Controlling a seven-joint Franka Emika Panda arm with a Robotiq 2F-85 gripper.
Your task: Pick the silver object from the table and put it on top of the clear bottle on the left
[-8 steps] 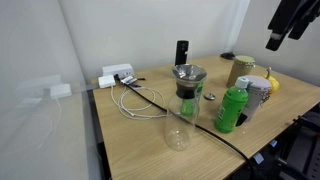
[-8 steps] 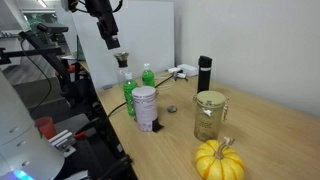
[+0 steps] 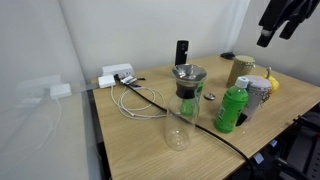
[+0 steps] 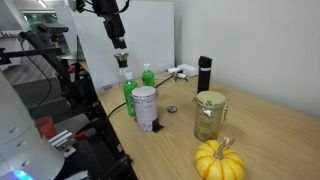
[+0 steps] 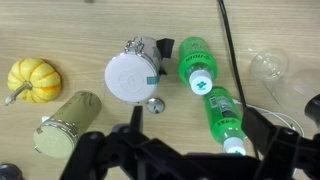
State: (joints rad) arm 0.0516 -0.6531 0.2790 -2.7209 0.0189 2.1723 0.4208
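The silver object (image 5: 154, 104) is a small flat round metal piece lying on the wooden table beside the silver-white can; it shows in both exterior views (image 3: 209, 97) (image 4: 171, 110). The clear bottle (image 3: 187, 88) with its dark funnel top stands upright mid-table. My gripper (image 3: 268, 38) hangs high above the table, open and empty, well apart from both. In the wrist view its dark fingers (image 5: 196, 112) frame the green bottles, with the silver object just inside one finger.
Two green plastic bottles (image 5: 197, 68) (image 5: 225, 115), a silver-white can (image 5: 130, 75), a lidded glass jar (image 5: 65, 122) and a small pumpkin (image 5: 30, 78) crowd round the silver object. A clear glass (image 3: 177, 130), a black cable and a black flask (image 4: 204, 73) also stand on the table.
My gripper has shifted a little sideways high above the table. Nothing on the table has moved.
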